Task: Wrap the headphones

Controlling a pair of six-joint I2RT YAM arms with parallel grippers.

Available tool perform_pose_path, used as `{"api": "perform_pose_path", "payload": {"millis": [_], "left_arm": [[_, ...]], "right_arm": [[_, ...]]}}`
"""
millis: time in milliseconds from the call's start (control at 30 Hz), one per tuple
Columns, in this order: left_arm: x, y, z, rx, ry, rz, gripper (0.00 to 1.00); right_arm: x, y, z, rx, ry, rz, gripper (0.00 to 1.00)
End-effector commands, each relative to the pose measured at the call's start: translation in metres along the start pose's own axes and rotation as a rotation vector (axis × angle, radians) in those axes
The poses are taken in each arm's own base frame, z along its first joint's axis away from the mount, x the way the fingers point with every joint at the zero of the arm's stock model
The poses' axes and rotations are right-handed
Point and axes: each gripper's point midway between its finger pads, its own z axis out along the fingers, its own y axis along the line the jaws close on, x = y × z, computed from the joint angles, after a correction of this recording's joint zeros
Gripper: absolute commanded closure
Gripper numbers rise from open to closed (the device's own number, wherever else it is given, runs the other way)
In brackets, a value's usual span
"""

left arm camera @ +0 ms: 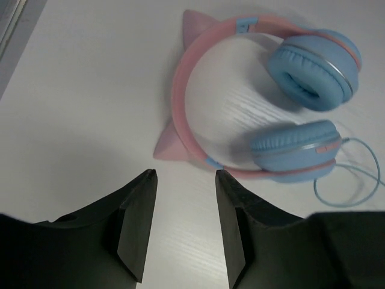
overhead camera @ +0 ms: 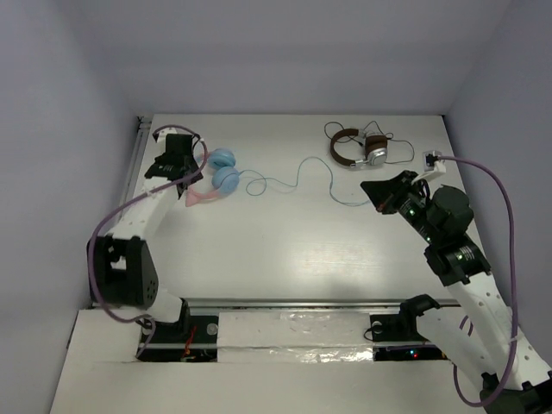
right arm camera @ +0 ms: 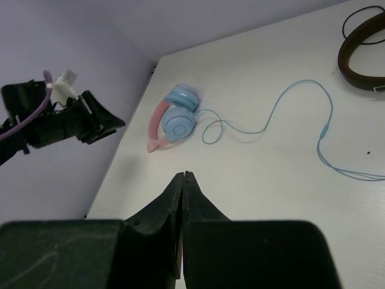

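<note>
The headphones (overhead camera: 223, 169) lie flat at the far left of the table, with light blue ear cups and a pink cat-ear headband (overhead camera: 201, 197). Their thin pale-blue cable (overhead camera: 297, 177) trails right across the table. My left gripper (overhead camera: 188, 175) is open and empty, hovering just short of the headband (left arm camera: 180, 102); its fingers (left arm camera: 135, 211) touch nothing. The ear cups (left arm camera: 313, 69) lie beyond the gripper. My right gripper (overhead camera: 369, 186) is shut and empty above the cable's right end. In the right wrist view its closed tips (right arm camera: 183, 174) point toward the headphones (right arm camera: 177, 117).
Smaller brown-and-silver headphones (overhead camera: 358, 148) with a dark cable lie at the far right, also seen in the right wrist view (right arm camera: 361, 54). The left wall and table edge (overhead camera: 138, 155) run close beside the left gripper.
</note>
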Motion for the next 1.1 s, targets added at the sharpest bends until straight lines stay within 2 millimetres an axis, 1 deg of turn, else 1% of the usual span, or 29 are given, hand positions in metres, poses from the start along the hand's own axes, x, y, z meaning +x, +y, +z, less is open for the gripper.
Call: {"api": "perform_pose_path", "payload": {"millis": [0,33,67,100,133,167,200,267,300,333,367,400,467,500,567,667,733,767,800,867,933,967,1067], "left_arm": [[-0.017,0.002,0.027,-0.058,0.008,0.009,0.59],[-0.025,0.003,0.033,-0.068,0.001,0.0,0.57],[-0.027,0.007,0.04,-0.088,0.001,-0.003,0.57],[-0.019,0.006,0.053,-0.103,0.031,0.018,0.56],[-0.018,0.004,0.059,-0.104,0.041,0.027,0.56],[-0.024,0.005,0.064,-0.11,0.039,0.026,0.56],[-0.014,0.005,0.076,-0.115,0.071,0.047,0.58],[-0.008,-0.003,0.087,-0.064,0.092,0.042,0.61],[0.001,-0.006,0.095,-0.055,0.118,0.047,0.61],[0.003,-0.004,0.1,-0.052,0.126,0.038,0.62],[0.003,-0.007,0.104,-0.043,0.125,0.036,0.62],[0.008,-0.007,0.111,-0.049,0.136,0.04,0.62],[0.01,-0.01,0.117,-0.042,0.14,0.045,0.61],[0.013,-0.005,0.124,-0.053,0.152,0.042,0.61],[0.015,-0.005,0.13,-0.041,0.157,0.03,0.61],[0.03,-0.003,0.143,-0.052,0.192,0.04,0.6],[0.035,-0.002,0.149,-0.057,0.203,0.049,0.59],[0.033,0.002,0.153,-0.071,0.2,0.044,0.59],[0.038,0.003,0.157,-0.078,0.213,0.052,0.58],[0.036,0.001,0.162,-0.075,0.208,0.055,0.58],[0.04,-0.001,0.168,-0.069,0.219,0.061,0.57],[0.037,-0.004,0.169,-0.061,0.216,0.059,0.57],[0.04,-0.008,0.175,-0.041,0.226,0.064,0.63]], "right_arm": [[-0.009,0.014,0.0,-0.076,-0.033,-0.042,1.0],[-0.008,0.014,0.0,-0.077,-0.032,-0.042,1.0],[-0.007,0.012,-0.001,-0.074,-0.031,-0.037,1.0],[-0.008,0.013,-0.002,-0.076,-0.041,-0.039,1.0],[-0.007,0.011,-0.003,-0.072,-0.043,-0.037,0.99],[-0.007,0.011,-0.003,-0.072,-0.044,-0.04,0.99],[-0.007,0.012,-0.002,-0.077,-0.043,-0.039,0.99],[-0.002,0.016,-0.001,-0.108,-0.022,-0.034,0.99],[0.001,0.017,0.001,-0.122,-0.015,-0.024,0.99],[0.006,0.017,0.002,-0.137,0.002,-0.019,0.99],[0.009,0.017,0.003,-0.142,0.006,-0.017,0.99],[0.01,0.015,0.005,-0.141,0.007,-0.016,0.99],[0.016,0.009,0.009,-0.124,0.024,-0.018,0.99],[0.017,0.007,0.01,-0.12,0.027,-0.022,0.99],[0.021,0.005,0.012,-0.116,0.038,-0.018,0.98],[0.021,0.004,0.013,-0.11,0.039,-0.017,0.98],[0.019,0.004,0.013,-0.109,0.032,-0.023,0.97],[0.019,0.003,0.013,-0.106,0.032,-0.022,0.97],[0.02,0.003,0.013,-0.106,0.032,-0.022,0.97],[0.021,0.001,0.014,-0.101,0.034,-0.023,0.97],[0.023,-0.002,0.016,-0.091,0.043,-0.018,0.97],[0.024,-0.002,0.016,-0.089,0.046,-0.019,0.97],[0.027,-0.006,0.019,-0.078,0.053,-0.013,0.97]]}}
